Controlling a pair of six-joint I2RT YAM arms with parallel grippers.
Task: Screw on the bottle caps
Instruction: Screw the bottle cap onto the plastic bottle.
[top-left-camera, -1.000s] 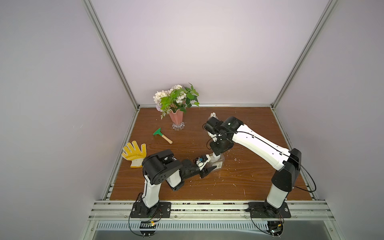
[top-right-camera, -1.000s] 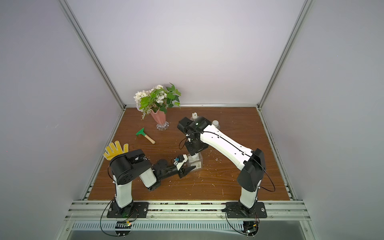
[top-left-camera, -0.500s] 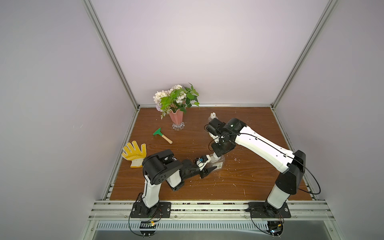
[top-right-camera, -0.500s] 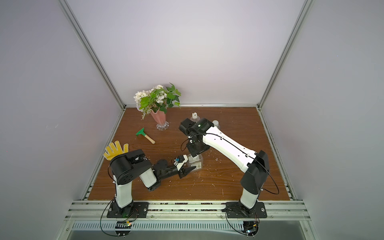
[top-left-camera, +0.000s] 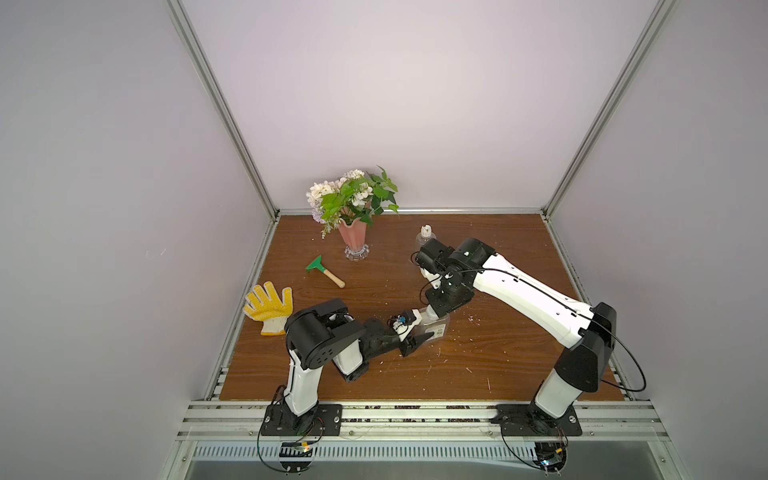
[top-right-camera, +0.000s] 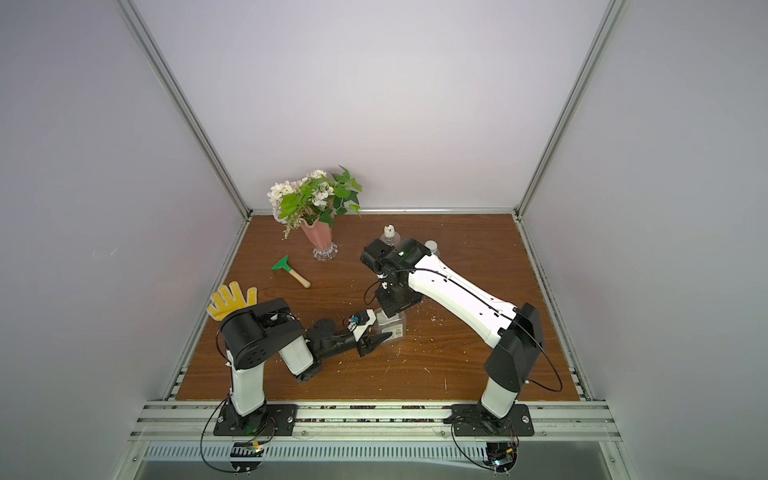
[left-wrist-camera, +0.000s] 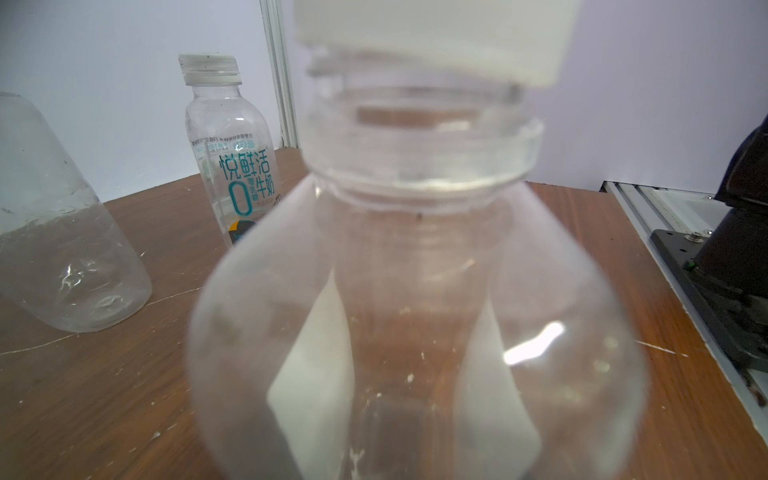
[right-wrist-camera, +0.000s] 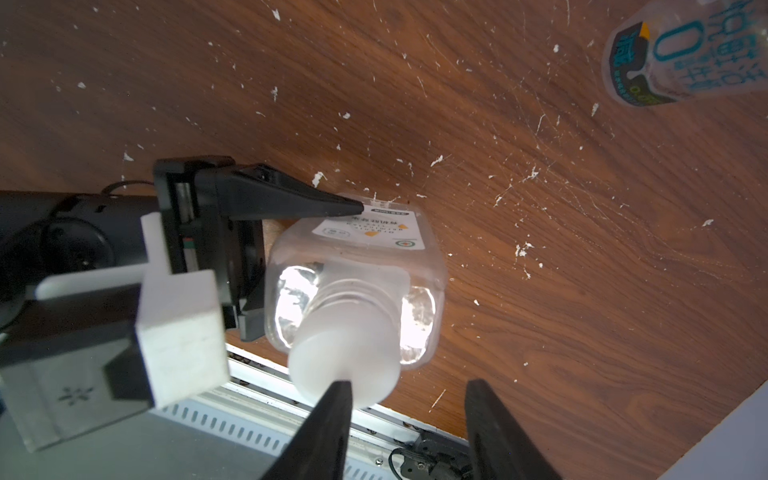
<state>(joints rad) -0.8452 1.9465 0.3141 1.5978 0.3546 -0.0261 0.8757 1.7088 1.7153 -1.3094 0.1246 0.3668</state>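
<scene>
In both top views my left gripper (top-left-camera: 417, 334) (top-right-camera: 379, 331) is shut on the body of the square clear bottle (top-left-camera: 437, 329) (top-right-camera: 394, 329) with a white label, which stands on the wooden table (top-left-camera: 498, 365). A plain white cap (right-wrist-camera: 345, 365) (left-wrist-camera: 432, 33) sits on its neck. My right gripper (right-wrist-camera: 409, 384) hangs just above that cap, open; one finger overlaps the cap's edge and the gap shows bare wood. At the back stand a rounded bottle (top-left-camera: 424, 239) with a ribbed nozzle cap (top-left-camera: 424, 228) and a slim printed bottle (left-wrist-camera: 232, 158) with a white cap (left-wrist-camera: 210, 66).
A pink vase of flowers (top-left-camera: 353, 239) stands at the back. A green hand rake (top-left-camera: 322, 270) and a yellow glove (top-left-camera: 270, 307) lie to the left. White crumbs dot the wood. A metal rail (top-left-camera: 415, 411) runs along the front edge, and walls close in three sides.
The right arm's elbow and rear link have swung slightly to the right while its wrist stays over the square bottle. The left arm and the bottle have not moved.
</scene>
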